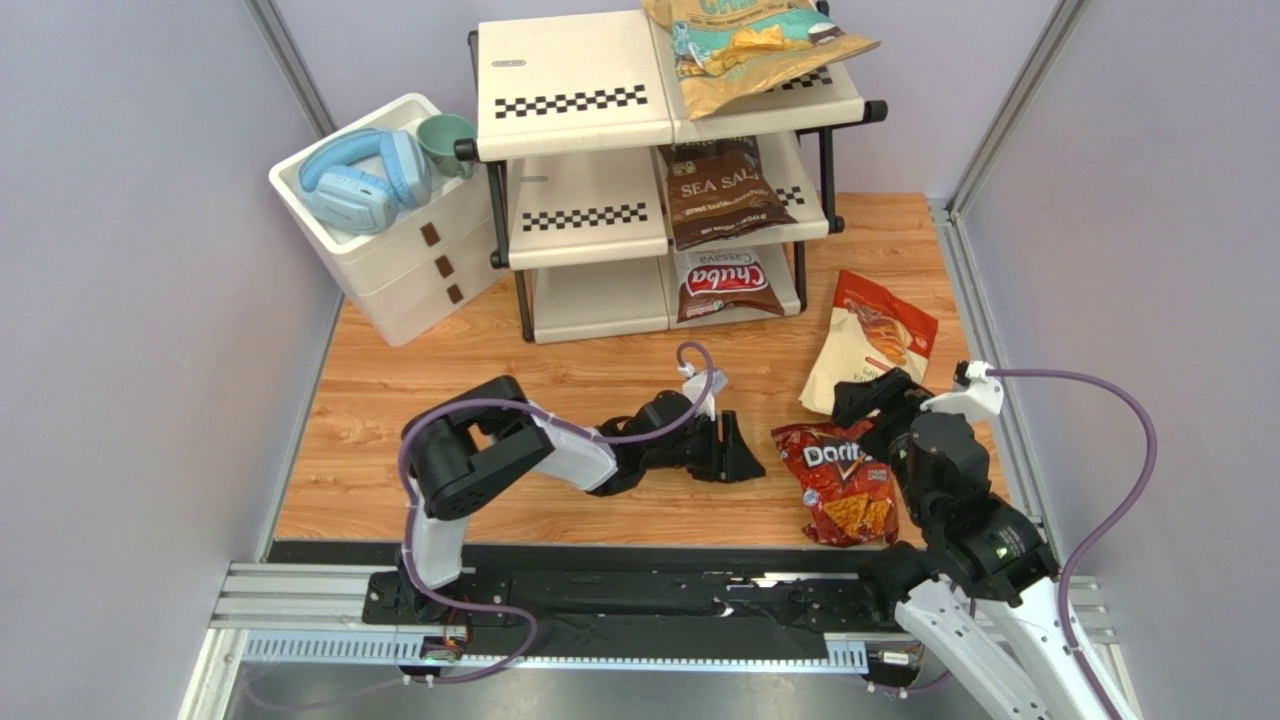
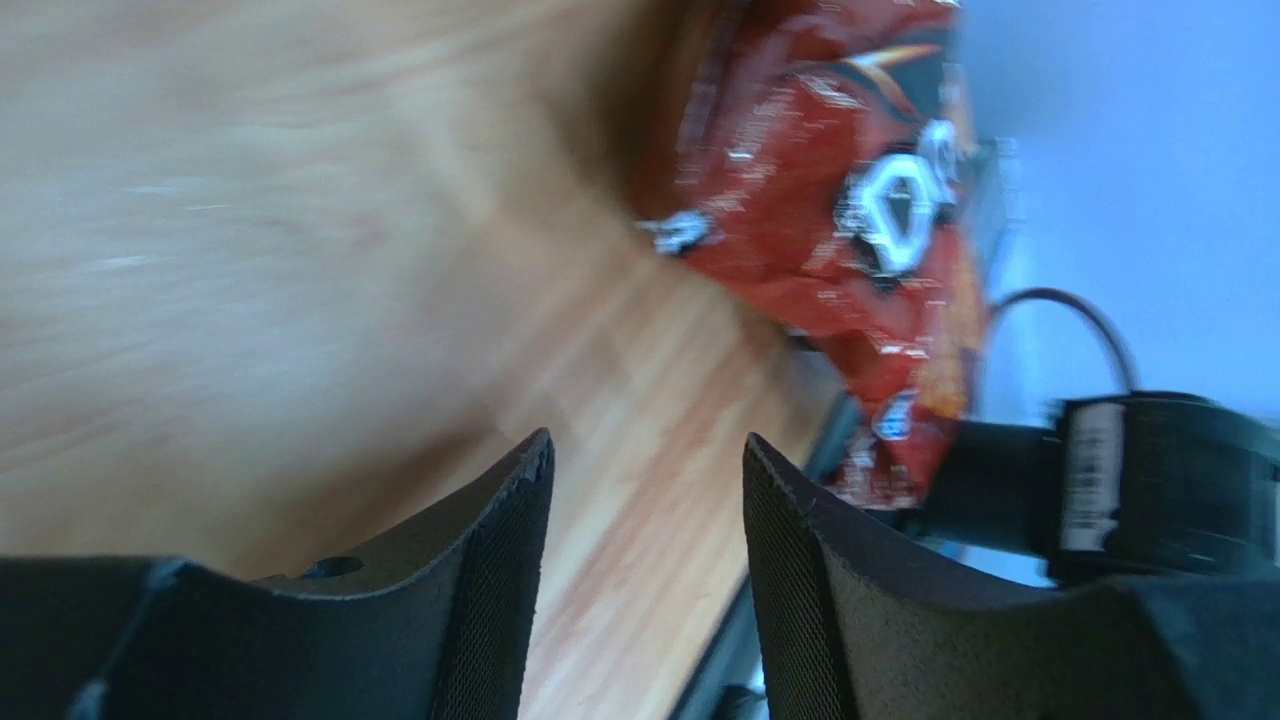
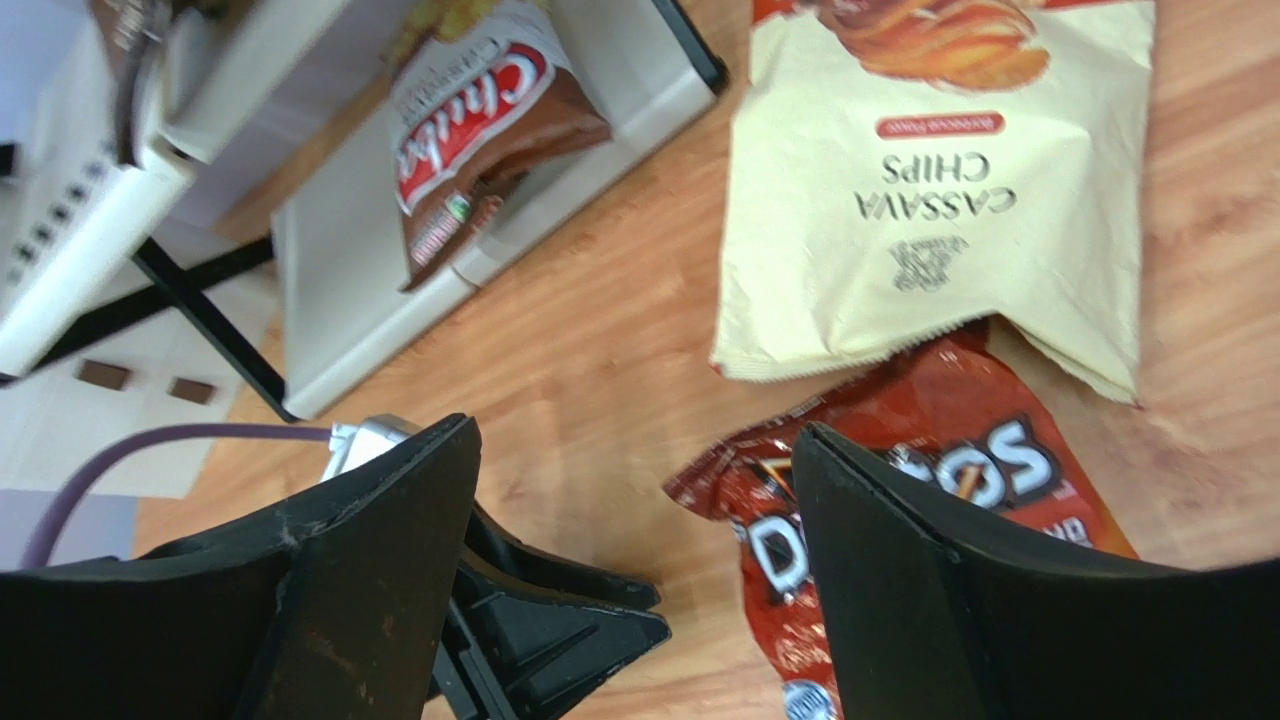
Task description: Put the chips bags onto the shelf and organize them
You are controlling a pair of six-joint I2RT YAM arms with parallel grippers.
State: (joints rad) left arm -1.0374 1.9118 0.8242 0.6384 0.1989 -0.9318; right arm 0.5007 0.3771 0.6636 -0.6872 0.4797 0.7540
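The desk (image 1: 391, 405) carries the shelf (image 1: 579, 105) at its far side, with three chips bags (image 1: 729, 188) on its right-hand tiers. Two bags lie on the wood. One is the cream bag (image 1: 869, 342). Touching its near edge is the red Doritos bag (image 1: 842, 480), whose long axis runs roughly near to far. The right claw (image 1: 872, 398), spread wide and empty, hangs over where they meet and is the nearer. The left claw (image 1: 739, 450), narrowly parted and empty, points at the Doritos from its left.

The dark brown crinkly bag (image 1: 724, 192) on the middle tier of the cream three-tier rack (image 1: 571, 188) reads "SEA SALT". At its 6 o'clock, the white-and-red bag (image 1: 727, 282) reads "Chuba". The red foil bag (image 1: 837, 480) says "Doritos". At its 12 o'clock, the cream bag (image 3: 932, 210) reads "CASSAVA CHIPS", upside down in the right wrist view.
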